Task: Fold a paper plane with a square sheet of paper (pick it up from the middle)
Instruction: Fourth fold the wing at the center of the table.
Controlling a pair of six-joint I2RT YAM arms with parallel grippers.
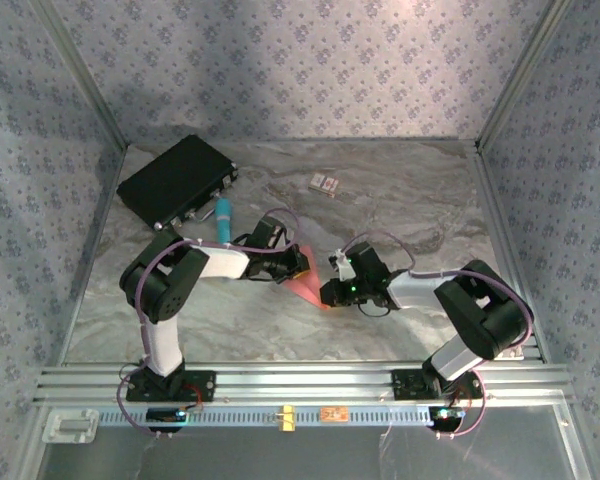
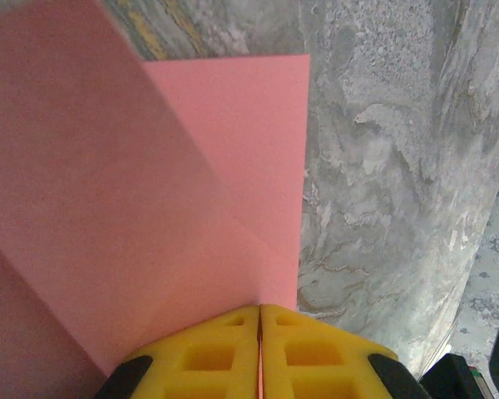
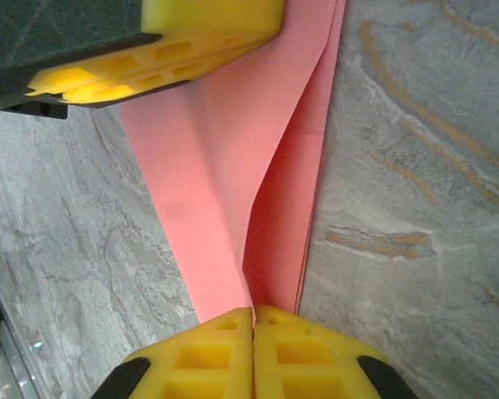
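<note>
The salmon-pink sheet of paper [image 1: 308, 286] is folded into a narrow, layered paper plane shape with a centre crease and lies between both grippers on the middle of the table. My left gripper [image 1: 298, 263] is shut on one end; in the left wrist view its yellow pads [image 2: 224, 353] meet at the gripper's tip [image 2: 259, 309], with the paper [image 2: 150, 191] spreading away in overlapping flaps. My right gripper [image 1: 330, 292] is shut on the other end [image 3: 254, 311]. In the right wrist view the paper [image 3: 224, 191] runs up to the left gripper's fingers [image 3: 208, 25].
A black case [image 1: 177, 180] lies at the back left with a teal marker [image 1: 223, 215] beside it. A small patterned card [image 1: 325, 184] sits at the back centre. Patterned walls enclose the marble table [image 1: 420, 200], and an aluminium rail [image 1: 300, 382] runs along the near edge.
</note>
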